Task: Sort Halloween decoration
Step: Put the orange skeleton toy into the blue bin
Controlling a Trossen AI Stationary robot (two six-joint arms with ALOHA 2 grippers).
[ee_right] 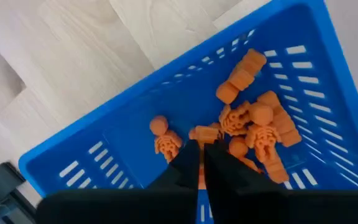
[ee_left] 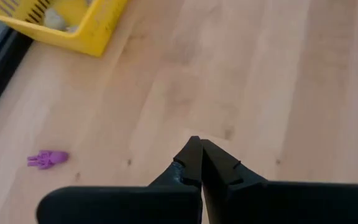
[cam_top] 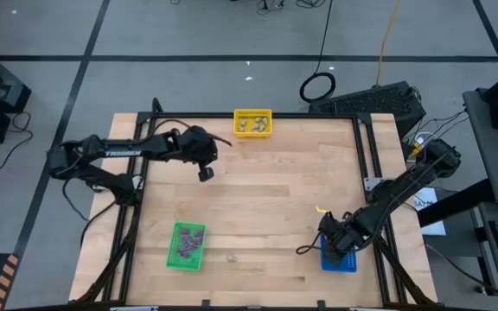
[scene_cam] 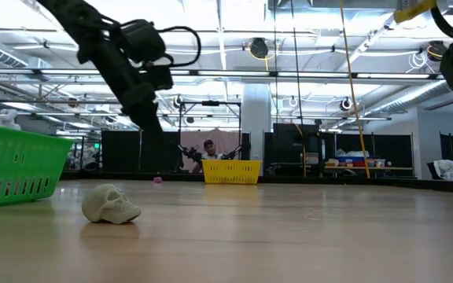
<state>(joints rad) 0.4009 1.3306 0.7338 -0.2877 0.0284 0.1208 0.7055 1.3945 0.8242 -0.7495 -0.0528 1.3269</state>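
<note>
We judge the sort nearly done: orange skeletons (ee_right: 253, 134) fill the blue bin (ee_right: 104, 149) under the right gripper (ee_right: 202, 158), pressed together, while a pale skull (scene_cam: 110, 204) lies loose on the counter (cam_top: 266, 199) by the green bin and a purple trinket near the left gripper (ee_left: 199, 155), also pressed together, empty.

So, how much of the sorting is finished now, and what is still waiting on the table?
Mostly done: orange figures lie in the blue bin, purple ones in the green bin, pale ones in the yellow bin. In hand: nothing; the left gripper is shut and empty, and the right gripper is shut over the blue bin. Left: a pale skull and a purple trinket.
</note>
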